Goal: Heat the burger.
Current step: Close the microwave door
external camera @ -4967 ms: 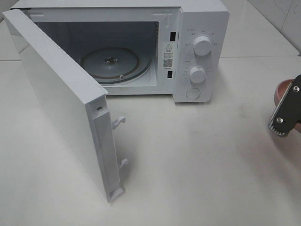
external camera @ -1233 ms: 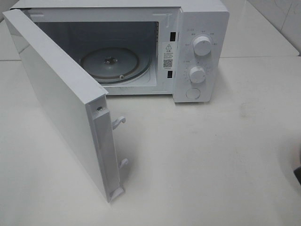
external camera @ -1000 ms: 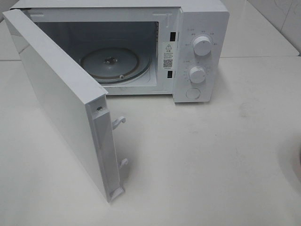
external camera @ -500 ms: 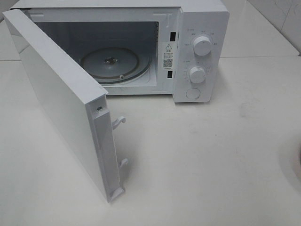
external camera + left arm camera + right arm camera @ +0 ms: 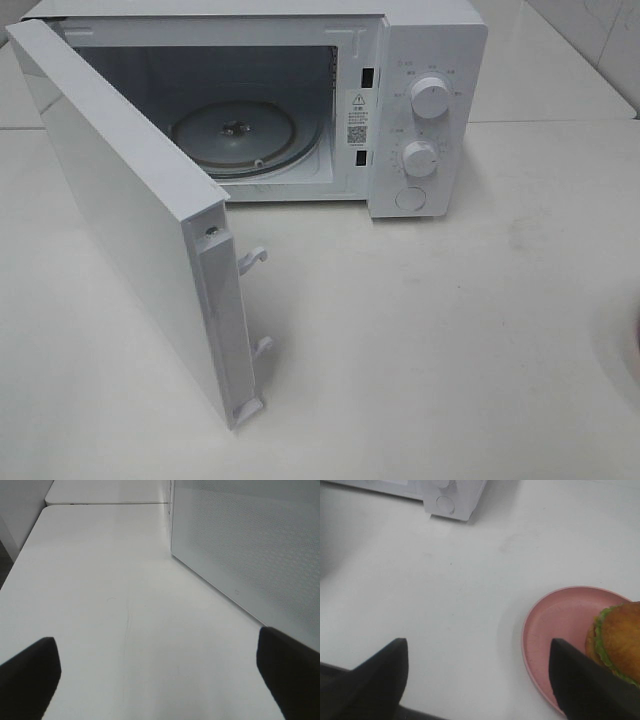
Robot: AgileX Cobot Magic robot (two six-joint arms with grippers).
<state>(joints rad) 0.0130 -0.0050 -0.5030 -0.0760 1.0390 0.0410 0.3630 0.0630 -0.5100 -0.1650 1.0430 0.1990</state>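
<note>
From the high camera, a white microwave (image 5: 300,100) stands at the back of the pale tabletop (image 5: 420,330) with its door (image 5: 130,220) swung wide toward the front left, the glass turntable (image 5: 235,135) bare inside, and two knobs (image 5: 430,97) on the panel at its right; neither arm shows here. The left wrist view shows the left hand (image 5: 160,675) released, its two dark fingertips (image 5: 30,670) spread wide over bare tabletop beside the microwave's open door. In the right wrist view the right hand (image 5: 485,680) is also spread apart and grasps nothing; one finger (image 5: 585,685) overlaps the rim of a pink plate (image 5: 555,630), where the burger (image 5: 617,640) sits, well away from the microwave
</note>
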